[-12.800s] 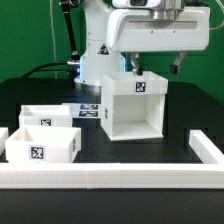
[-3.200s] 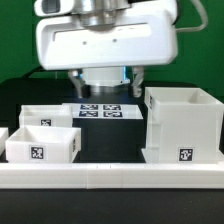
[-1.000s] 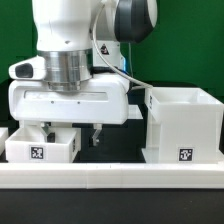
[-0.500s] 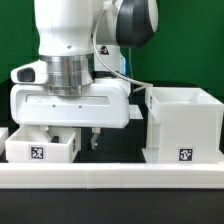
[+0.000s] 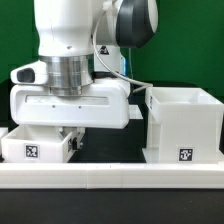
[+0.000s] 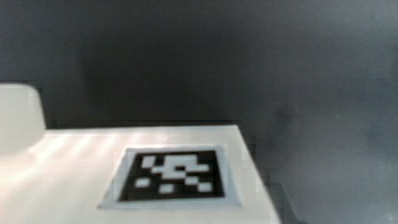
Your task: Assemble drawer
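Observation:
A small white tray (image 5: 35, 148) with a square tag on its front stands at the exterior view's left, just behind the border wall. My gripper (image 5: 73, 140) reaches down from the big white hand (image 5: 70, 105) and its dark fingers are closed on the tray's right wall. The large cube casing (image 5: 183, 125) stands open-topped at the exterior view's right, apart from the tray. The wrist view shows a white tagged surface of the tray (image 6: 175, 175) on the dark table; no fingers show there. The second tray is hidden behind the hand.
The long low white border wall (image 5: 120, 176) runs along the front. The arm's body fills the middle of the exterior view and hides the marker board. Dark table (image 5: 110, 150) shows between tray and casing.
The hand came down over the left tray. The two fingers, apart half a second ago, have closed together on the tray's right wall. The tray shifted slightly to the exterior view's left.

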`<state>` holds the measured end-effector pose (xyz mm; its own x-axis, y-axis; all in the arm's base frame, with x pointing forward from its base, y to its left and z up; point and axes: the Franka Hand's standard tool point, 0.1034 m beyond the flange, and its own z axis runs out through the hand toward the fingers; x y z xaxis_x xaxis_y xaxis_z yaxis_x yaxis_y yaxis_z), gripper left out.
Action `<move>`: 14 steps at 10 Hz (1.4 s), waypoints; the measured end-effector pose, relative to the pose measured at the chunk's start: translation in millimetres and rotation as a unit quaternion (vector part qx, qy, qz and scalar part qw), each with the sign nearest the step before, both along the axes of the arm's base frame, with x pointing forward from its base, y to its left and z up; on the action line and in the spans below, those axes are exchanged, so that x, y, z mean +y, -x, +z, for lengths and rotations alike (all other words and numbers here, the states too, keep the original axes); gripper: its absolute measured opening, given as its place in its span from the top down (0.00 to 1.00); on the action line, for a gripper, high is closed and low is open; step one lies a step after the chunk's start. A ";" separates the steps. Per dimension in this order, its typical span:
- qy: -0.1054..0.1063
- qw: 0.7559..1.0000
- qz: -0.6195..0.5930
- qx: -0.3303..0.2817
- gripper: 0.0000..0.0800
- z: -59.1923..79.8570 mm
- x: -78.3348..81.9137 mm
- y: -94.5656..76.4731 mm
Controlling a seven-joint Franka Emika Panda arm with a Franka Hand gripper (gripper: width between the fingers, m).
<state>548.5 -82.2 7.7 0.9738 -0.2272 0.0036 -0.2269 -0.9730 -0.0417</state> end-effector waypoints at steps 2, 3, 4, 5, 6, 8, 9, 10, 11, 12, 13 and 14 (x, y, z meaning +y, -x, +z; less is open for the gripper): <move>0.000 1.000 0.000 0.000 0.95 0.0 0.0 0.0; 0.000 1.000 0.000 0.000 0.95 0.0 0.0 0.0; 0.000 1.000 0.000 0.000 0.95 0.0 0.0 0.0; 0.000 1.000 0.006 -0.001 0.95 1.5 0.4 -0.4; 0.000 1.000 0.020 -0.006 0.95 8.4 2.0 -1.7; -0.001 0.995 0.099 -0.010 0.95 17.1 1.0 3.1; -0.003 0.993 0.117 -0.009 0.95 19.5 -1.0 6.0; -0.003 0.993 0.119 -0.008 0.95 18.5 -1.2 6.4; -0.003 0.993 0.121 -0.007 0.95 17.5 -1.1 7.0; -0.003 0.991 0.134 -0.008 0.95 17.4 -1.4 7.1; -0.001 0.984 0.179 -0.008 0.95 17.2 -2.3 7.3; 0.003 0.976 0.218 -0.009 0.95 17.6 -2.3 7.0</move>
<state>541.5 -84.5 25.3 0.9779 0.2078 0.0221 0.2085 -0.9773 -0.0368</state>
